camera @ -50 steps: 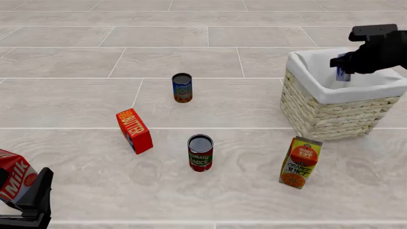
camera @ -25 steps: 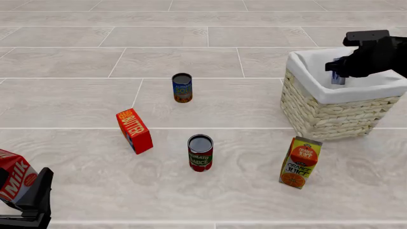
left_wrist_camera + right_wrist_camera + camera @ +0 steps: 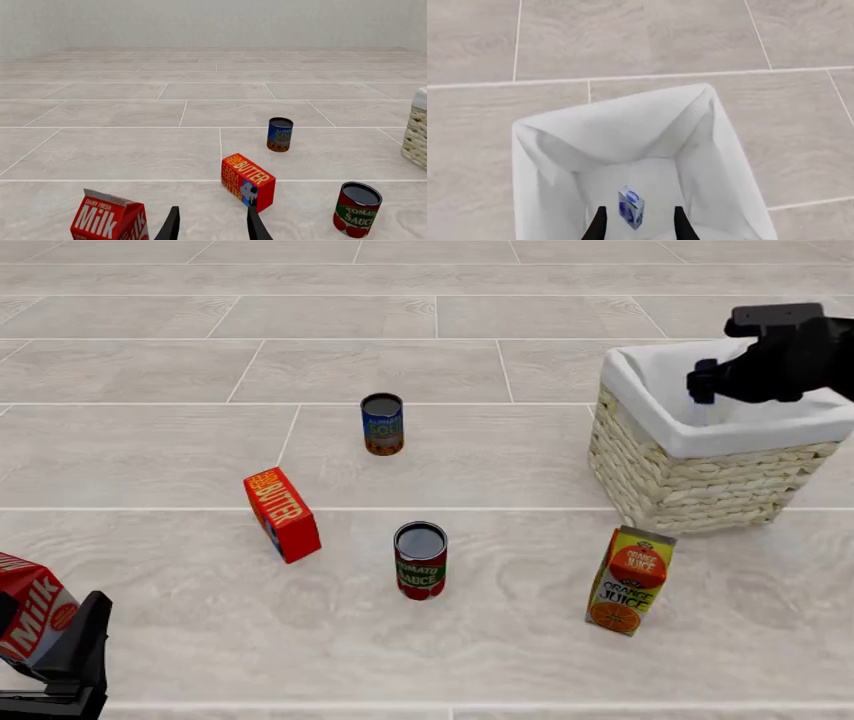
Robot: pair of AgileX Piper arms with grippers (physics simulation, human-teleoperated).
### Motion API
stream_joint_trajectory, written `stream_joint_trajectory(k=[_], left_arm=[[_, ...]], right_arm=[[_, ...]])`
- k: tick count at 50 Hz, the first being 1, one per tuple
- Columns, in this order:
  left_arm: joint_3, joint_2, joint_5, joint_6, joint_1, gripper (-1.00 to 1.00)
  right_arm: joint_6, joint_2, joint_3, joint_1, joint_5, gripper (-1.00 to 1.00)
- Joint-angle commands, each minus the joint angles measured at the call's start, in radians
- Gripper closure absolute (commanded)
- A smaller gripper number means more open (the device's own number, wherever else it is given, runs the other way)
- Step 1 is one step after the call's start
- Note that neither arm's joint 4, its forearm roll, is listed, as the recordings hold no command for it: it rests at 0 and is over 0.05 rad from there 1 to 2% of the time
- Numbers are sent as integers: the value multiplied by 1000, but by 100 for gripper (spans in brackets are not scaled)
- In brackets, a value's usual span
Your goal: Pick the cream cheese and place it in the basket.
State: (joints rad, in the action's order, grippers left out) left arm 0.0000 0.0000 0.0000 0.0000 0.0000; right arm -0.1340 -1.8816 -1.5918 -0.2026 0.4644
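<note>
Now the cream cheese lies inside the basket.
At lower left the left gripper rests spread and empty beside a milk carton; at upper right the right gripper hovers over the basket, fingers parted, box released.

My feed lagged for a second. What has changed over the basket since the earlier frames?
The right gripper has let go of the cream cheese. It was held between the fingers over the basket before; now it lies apart from them, down on the white lining. The left gripper, cans, butter, milk and juice have not moved.
</note>
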Motion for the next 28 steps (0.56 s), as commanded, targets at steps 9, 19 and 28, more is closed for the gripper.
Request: stream_joint_trajectory(k=[9, 19, 28], left_arm=[[0, 0, 0, 0, 0, -100], [0, 0, 0, 0, 0, -100], [0, 0, 0, 0, 0, -100]], right_arm=[[-5, 43, 12, -5, 14, -100], [-19, 126, 56, -3, 25, -100], [-48, 260, 81, -7, 62, -100]])
